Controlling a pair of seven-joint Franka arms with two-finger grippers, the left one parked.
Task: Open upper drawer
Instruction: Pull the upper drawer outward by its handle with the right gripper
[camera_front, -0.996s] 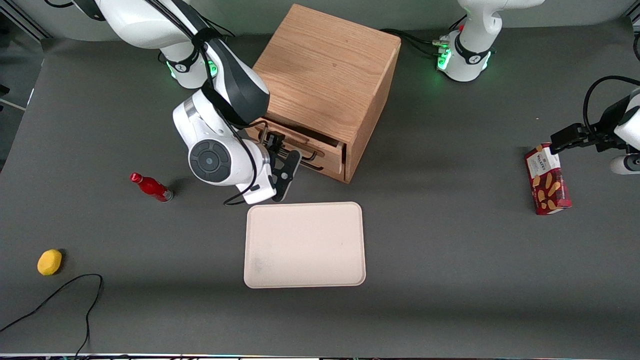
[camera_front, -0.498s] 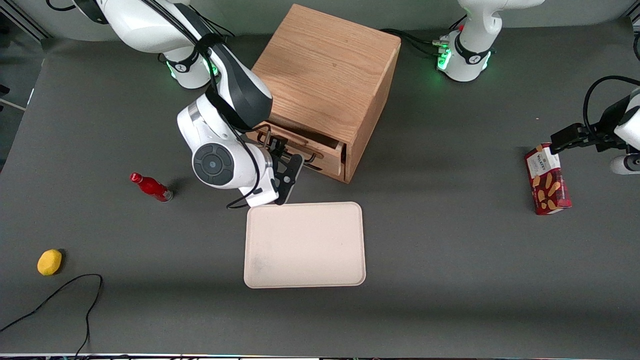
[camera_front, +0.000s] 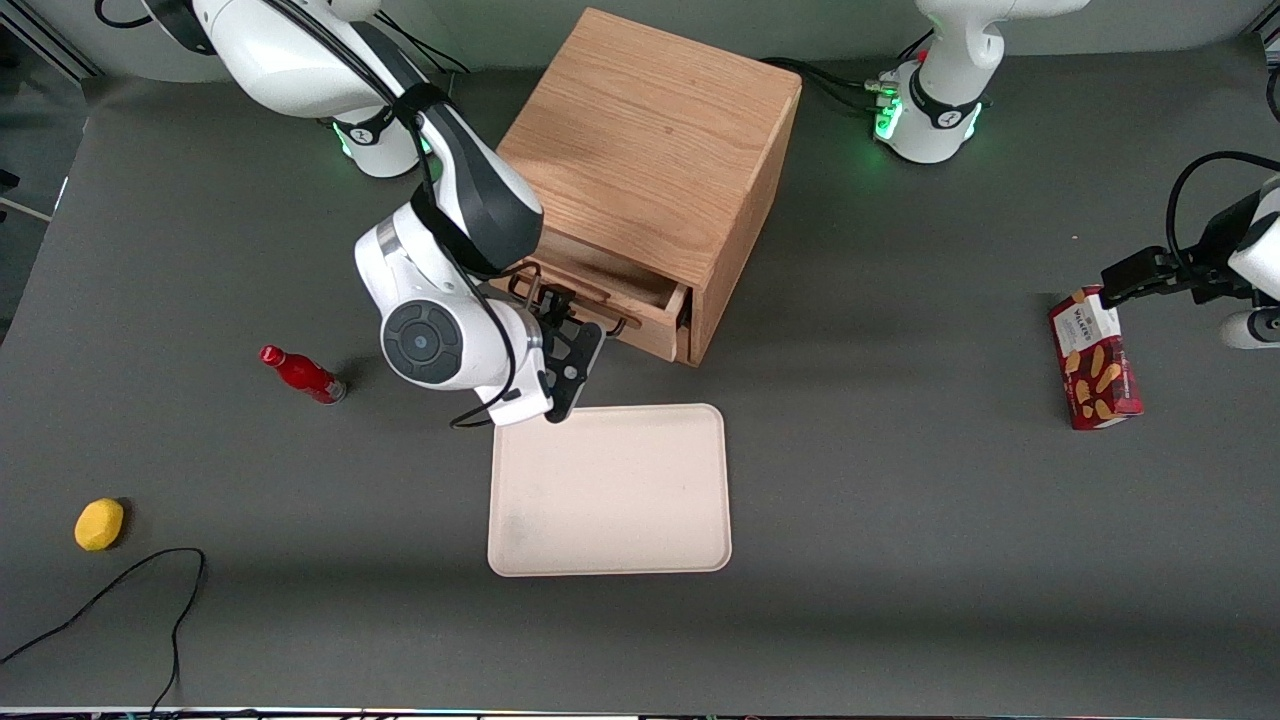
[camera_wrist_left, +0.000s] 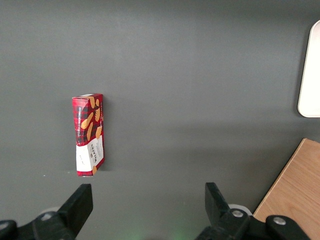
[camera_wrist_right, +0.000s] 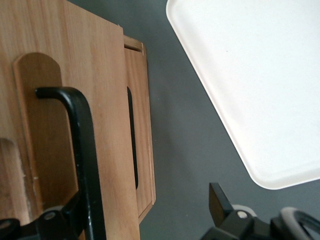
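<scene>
Upper drawer (camera_front: 640, 305) handle (camera_wrist_right: 82, 150) sits between the claw's (camera_front: 562, 318) spread fingers.

Dark grey matte table surface (camera_front: 900, 560), pale wall strip along the edge farthest from the front camera, soft even overhead light, faint shadows, green glow at the arm bases

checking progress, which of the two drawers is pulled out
The upper drawer, the topmost one, juts out from the cabinet. The pincer is at its black handle. The bottom drawer sits further in.
</scene>
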